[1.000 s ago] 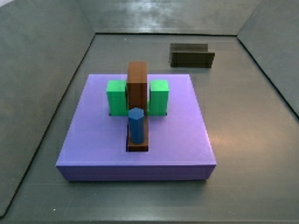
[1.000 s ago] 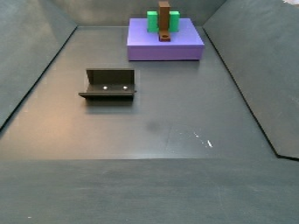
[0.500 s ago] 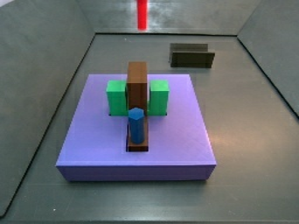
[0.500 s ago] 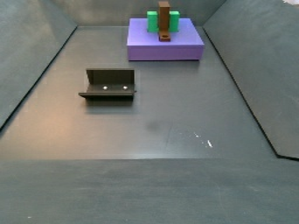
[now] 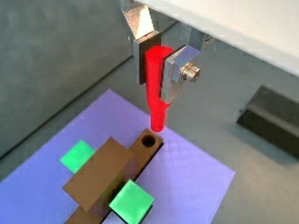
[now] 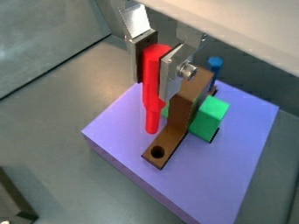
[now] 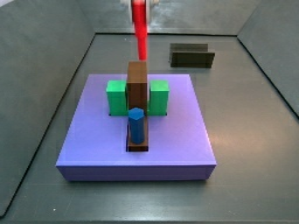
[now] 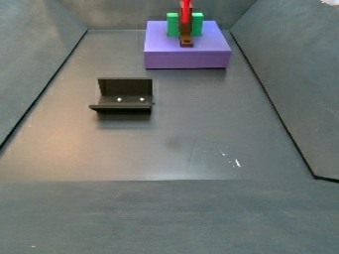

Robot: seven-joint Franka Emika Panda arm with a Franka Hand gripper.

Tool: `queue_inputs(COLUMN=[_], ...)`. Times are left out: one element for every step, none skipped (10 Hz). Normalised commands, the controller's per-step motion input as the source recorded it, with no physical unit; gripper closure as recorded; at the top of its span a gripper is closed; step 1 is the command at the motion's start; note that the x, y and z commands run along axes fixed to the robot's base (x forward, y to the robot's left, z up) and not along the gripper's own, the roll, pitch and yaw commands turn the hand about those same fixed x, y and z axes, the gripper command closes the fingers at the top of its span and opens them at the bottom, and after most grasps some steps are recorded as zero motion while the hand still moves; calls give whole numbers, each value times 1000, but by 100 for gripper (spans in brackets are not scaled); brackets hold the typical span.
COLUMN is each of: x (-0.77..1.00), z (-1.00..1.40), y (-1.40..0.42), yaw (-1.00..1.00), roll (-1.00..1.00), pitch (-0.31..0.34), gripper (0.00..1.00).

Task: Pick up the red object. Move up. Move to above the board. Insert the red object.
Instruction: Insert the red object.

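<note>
Gripper (image 5: 156, 61) with jaws pinching the thin bright red stick (image 5: 156, 87), held upright above the flat lavender-purple board (image 5: 198, 171) (over the brown bar's (image 6: 181, 122) holed end (image 5: 149, 140)); green blocks (image 6: 212, 116) flank the bar.

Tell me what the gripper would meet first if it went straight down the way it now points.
The gripper, shut on the red object above the board, would likely bring the peg's tip to the brown bar at or beside its round hole; exact alignment is unclear.
</note>
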Motion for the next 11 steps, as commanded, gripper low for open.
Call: queue_inputs(x=[0, -49, -54, 0, 0, 0, 0, 0, 0, 26, 29], z=[-511, -509, -440, -297, -191, -109, -74, -77, -106, -100, -57], y=[-40, -69, -23, 0, 14, 0, 0, 0, 0, 0, -6], yaw=[0, 0, 0, 0, 0, 0, 0, 0, 0, 0, 0], roll=[0, 37, 56, 81, 110, 141, 187, 207, 239, 251, 210], pitch=[-81, -66, -44, 0, 0, 23, 36, 26, 33, 44, 40], gripper=[100, 100, 100, 100, 100, 100, 100, 100, 100, 100, 100])
